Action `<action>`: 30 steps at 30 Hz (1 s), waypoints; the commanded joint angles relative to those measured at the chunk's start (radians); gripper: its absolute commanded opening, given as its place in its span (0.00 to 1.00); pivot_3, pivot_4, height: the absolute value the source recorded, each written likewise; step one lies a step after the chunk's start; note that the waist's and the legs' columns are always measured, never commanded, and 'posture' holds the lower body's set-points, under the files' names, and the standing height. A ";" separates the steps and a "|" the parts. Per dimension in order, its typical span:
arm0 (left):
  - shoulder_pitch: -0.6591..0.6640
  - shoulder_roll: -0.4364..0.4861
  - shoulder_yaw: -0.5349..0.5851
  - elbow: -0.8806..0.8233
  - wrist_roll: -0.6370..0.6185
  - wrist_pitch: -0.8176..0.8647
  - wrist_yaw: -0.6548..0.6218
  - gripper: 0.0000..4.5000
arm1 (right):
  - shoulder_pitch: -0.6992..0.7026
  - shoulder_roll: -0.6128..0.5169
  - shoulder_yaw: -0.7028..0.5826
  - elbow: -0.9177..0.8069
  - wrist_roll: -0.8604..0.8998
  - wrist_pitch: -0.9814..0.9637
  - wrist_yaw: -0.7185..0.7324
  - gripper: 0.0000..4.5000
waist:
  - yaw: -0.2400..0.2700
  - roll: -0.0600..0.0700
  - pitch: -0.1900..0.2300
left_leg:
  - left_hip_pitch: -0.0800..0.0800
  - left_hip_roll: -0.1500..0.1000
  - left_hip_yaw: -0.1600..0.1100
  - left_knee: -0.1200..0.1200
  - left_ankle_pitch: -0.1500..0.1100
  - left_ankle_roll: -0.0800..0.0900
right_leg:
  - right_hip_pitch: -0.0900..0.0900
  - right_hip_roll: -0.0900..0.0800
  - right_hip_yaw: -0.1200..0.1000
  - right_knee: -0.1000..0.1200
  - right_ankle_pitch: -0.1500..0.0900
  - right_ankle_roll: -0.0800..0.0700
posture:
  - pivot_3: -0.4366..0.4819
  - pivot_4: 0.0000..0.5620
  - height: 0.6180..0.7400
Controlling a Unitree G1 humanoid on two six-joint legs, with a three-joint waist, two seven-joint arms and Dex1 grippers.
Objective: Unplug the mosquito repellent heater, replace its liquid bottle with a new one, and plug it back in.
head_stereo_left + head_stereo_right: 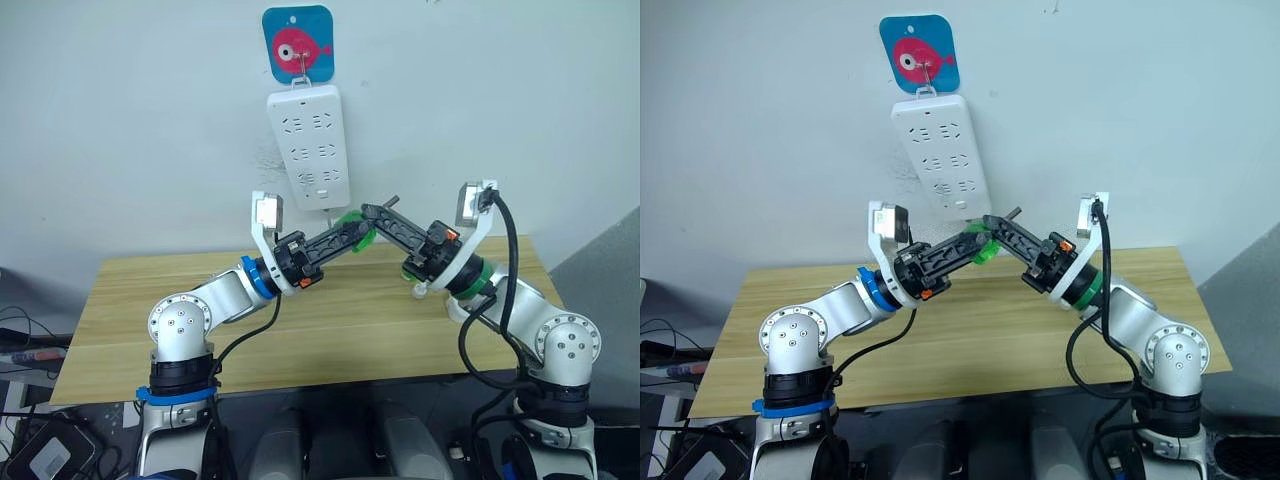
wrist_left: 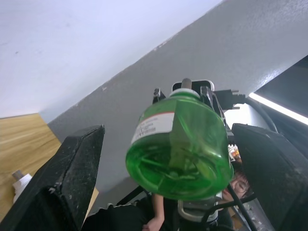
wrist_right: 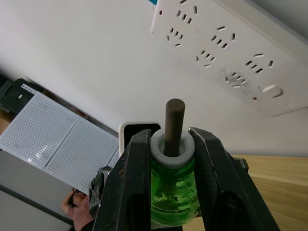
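Note:
A green liquid bottle (image 1: pixel 358 237) with a white neck and a dark wick hangs in the air in front of the wall, where both grippers meet. My right gripper (image 3: pixel 171 137) is shut on the bottle's (image 3: pixel 173 192) white neck, wick pointing up and to the right. My left gripper (image 2: pixel 168 132) is open around the bottle's base (image 2: pixel 180 149), one black finger (image 2: pixel 72 168) on each side with a gap to the plastic. The mosquito repellent heater is out of view.
A long white power strip (image 1: pixel 310 145) hangs on the wall from a blue fish hook (image 1: pixel 298 42), just above the grippers. Below them is a wooden table (image 1: pixel 330 330) with a small white grey-tipped item (image 2: pixel 19 182). A person's hand (image 3: pixel 79 209) shows beyond.

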State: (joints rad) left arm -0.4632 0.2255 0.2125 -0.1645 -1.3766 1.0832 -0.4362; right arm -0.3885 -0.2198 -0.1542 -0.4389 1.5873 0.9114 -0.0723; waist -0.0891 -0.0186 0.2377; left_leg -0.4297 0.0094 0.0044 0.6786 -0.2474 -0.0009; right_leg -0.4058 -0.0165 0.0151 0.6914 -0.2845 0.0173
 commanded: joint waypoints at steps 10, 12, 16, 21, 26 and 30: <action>0.017 0.024 -0.012 -0.026 -0.069 -0.012 0.004 0.52 | 0.009 -0.015 0.050 -0.058 0.095 -0.106 -0.047 0.18 | 0.000 0.000 0.000 | 0.000 0.000 0.000 0.000 0.000 0.000 | 0.000 0.000 0.000 0.000 0.000 0.000 | 0.28 0.35 1.00; 0.018 0.031 -0.015 -0.025 -0.071 -0.014 0.005 0.52 | 0.008 -0.010 0.055 -0.058 0.104 -0.124 -0.057 0.18 | 0.000 0.000 0.000 | 0.000 0.000 0.000 0.000 0.000 0.000 | 0.000 0.000 0.000 0.000 0.000 0.000 | 0.28 0.35 1.00; 0.013 0.038 -0.012 -0.007 -0.083 -0.022 0.018 0.52 | 0.000 -0.006 0.061 -0.055 0.105 -0.147 -0.071 0.18 | 0.001 0.000 0.000 | 0.000 0.000 0.000 0.000 0.000 0.000 | 0.000 0.000 0.000 -0.001 0.000 0.000 | 0.28 0.34 1.00; 0.008 0.048 -0.012 0.003 -0.090 -0.024 0.017 0.52 | 0.002 0.021 0.058 -0.048 0.109 -0.197 -0.114 0.41 | 0.001 0.000 0.000 | 0.000 0.000 0.000 0.000 0.000 0.000 | 0.000 0.000 0.000 -0.001 0.000 0.000 | 0.28 0.34 1.00; 0.009 0.063 -0.013 0.011 -0.103 -0.017 0.012 0.52 | 0.007 0.010 0.037 -0.046 0.091 -0.234 -0.123 0.77 | 0.001 0.000 0.000 | -0.001 0.000 0.000 0.000 0.000 0.000 | 0.000 0.000 0.000 -0.001 0.000 0.000 | 0.28 0.34 1.00; 0.015 0.078 -0.012 0.018 -0.115 -0.001 0.006 0.52 | 0.013 -0.036 0.005 -0.038 0.075 -0.254 -0.116 1.00 | 0.001 0.000 0.000 | 0.000 0.000 0.000 0.000 0.000 0.000 | 0.000 0.000 0.000 -0.001 0.000 0.000 | 0.28 0.34 1.00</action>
State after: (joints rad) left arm -0.4456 0.2942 0.2002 -0.1342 -1.4605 1.0751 -0.4222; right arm -0.3727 -0.2377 -0.1176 -0.4418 1.6634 0.6783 -0.1974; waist -0.0881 -0.0187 0.2375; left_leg -0.4302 0.0095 0.0045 0.6783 -0.2474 -0.0009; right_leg -0.4059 -0.0162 0.0156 0.6902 -0.2847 0.0176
